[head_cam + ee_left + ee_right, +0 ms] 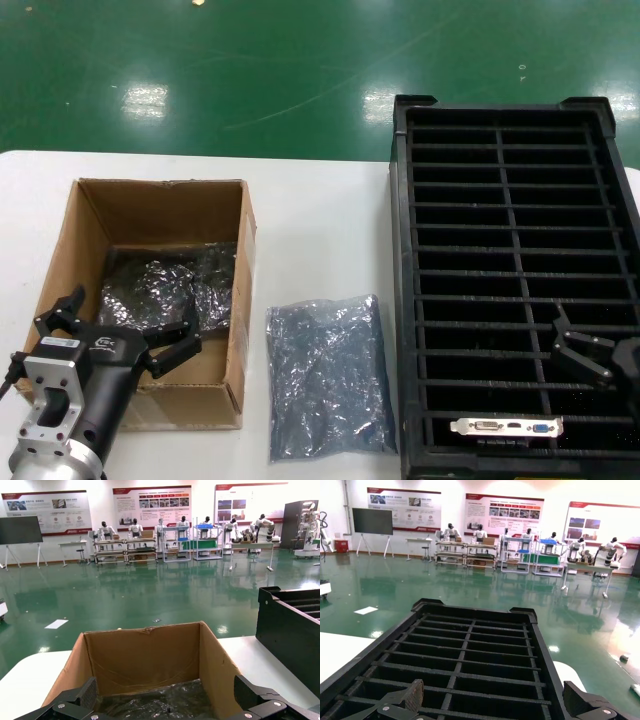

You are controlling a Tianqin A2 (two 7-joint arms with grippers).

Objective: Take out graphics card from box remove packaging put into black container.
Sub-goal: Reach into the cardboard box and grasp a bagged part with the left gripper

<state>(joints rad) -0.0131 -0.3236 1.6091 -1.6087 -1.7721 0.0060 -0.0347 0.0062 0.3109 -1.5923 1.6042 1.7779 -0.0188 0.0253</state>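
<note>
Card [506,427] stands in the crate's [404,300] nearest slot at the tabletop's [320,200] right edge, right gripper [585,355] just beyond it over the slots with fingers spread, empty bag [328,375] flat between crate and box [235,300], left gripper [118,330] fingers spread over the box's near end, bagged items inside.

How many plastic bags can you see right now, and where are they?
2. One empty-looking bag lies flat on the table between the box and the black container. Another crinkled bag sits inside the box; more may be hidden beneath.
</note>
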